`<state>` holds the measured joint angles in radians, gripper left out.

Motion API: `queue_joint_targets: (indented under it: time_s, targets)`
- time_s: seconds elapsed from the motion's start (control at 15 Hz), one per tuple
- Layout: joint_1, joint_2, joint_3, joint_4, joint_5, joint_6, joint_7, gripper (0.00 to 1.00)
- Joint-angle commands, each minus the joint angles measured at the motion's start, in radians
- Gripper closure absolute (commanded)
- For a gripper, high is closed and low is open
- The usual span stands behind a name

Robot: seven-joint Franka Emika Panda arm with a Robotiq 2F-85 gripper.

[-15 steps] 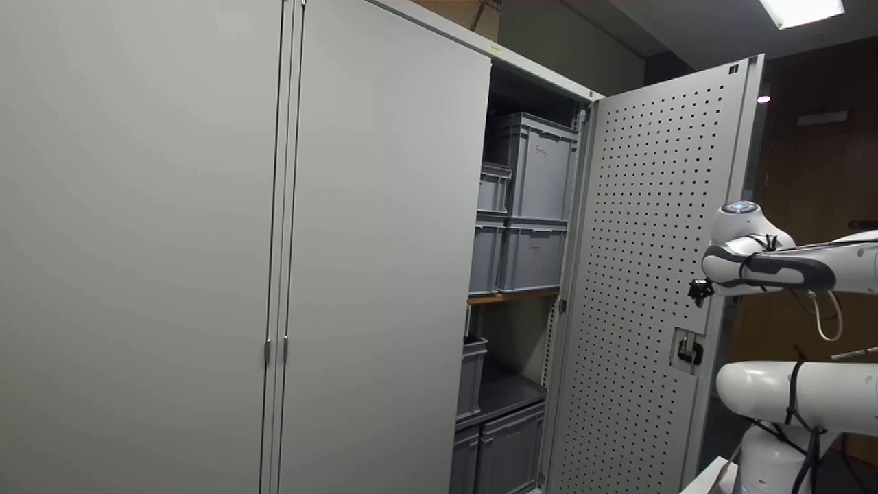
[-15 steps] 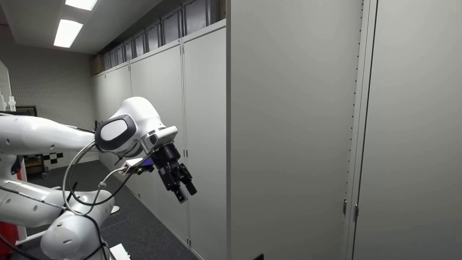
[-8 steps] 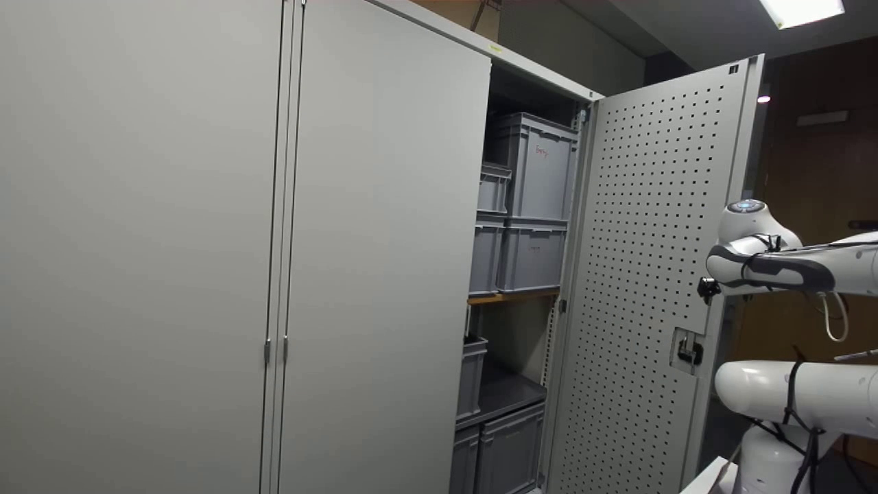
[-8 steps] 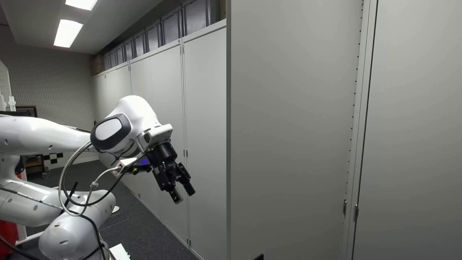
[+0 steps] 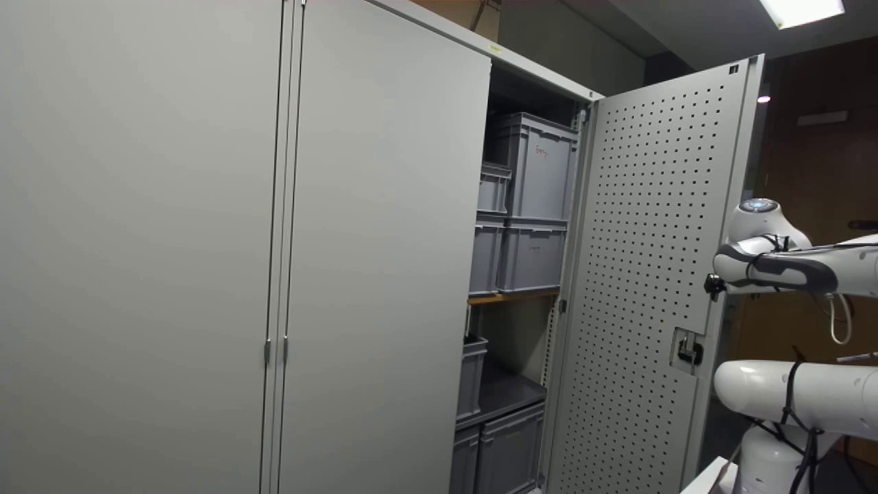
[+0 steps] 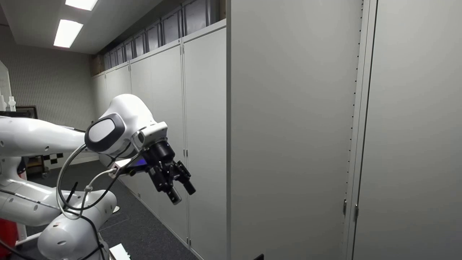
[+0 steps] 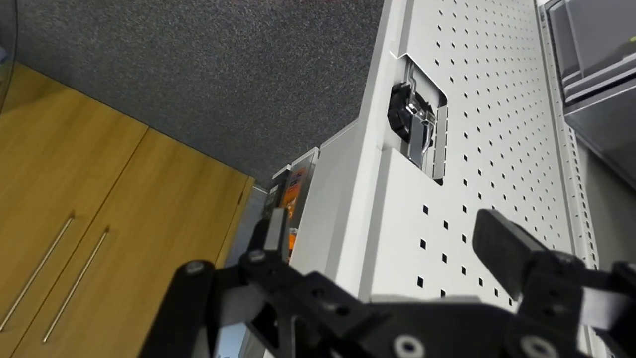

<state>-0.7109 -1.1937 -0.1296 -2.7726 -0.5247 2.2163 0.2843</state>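
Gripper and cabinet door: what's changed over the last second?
The gripper drew back slightly with the arm, toward the picture edge where the arm enters, in both exterior views. Nothing was taken hold of or let go; the jaws stayed open. The perforated cabinet door stayed open, and the grey bins stayed put.

Orange-edged shelf (image 5: 514, 297) w/ stacked grey bins (image 5: 534, 259), dk. shelf (image 5: 509, 391) below w/ another bin (image 5: 470, 381)

2 exterior views share the arm (image 6: 39, 137); the wrist view faces a perforated door (image 7: 472, 164).
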Motion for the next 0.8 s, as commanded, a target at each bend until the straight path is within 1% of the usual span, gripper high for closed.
queue_joint_targets:
  time_s: [0.0, 0.07, 0.13, 0.47, 0.73]
  targets:
    - [-0.025, 0.024, -0.038, 0.000, -0.023, 0.101, -0.017, 0.00]
    - [-0.031, 0.026, -0.045, 0.000, -0.024, 0.123, -0.022, 0.00]
    - [-0.002, 0.024, -0.076, 0.000, -0.065, 0.128, 0.008, 0.00]
    - [-0.011, 0.031, -0.152, -0.001, -0.162, 0.176, 0.020, 0.00]
    - [0.000, 0.045, -0.222, -0.002, -0.232, 0.229, 0.019, 0.00]
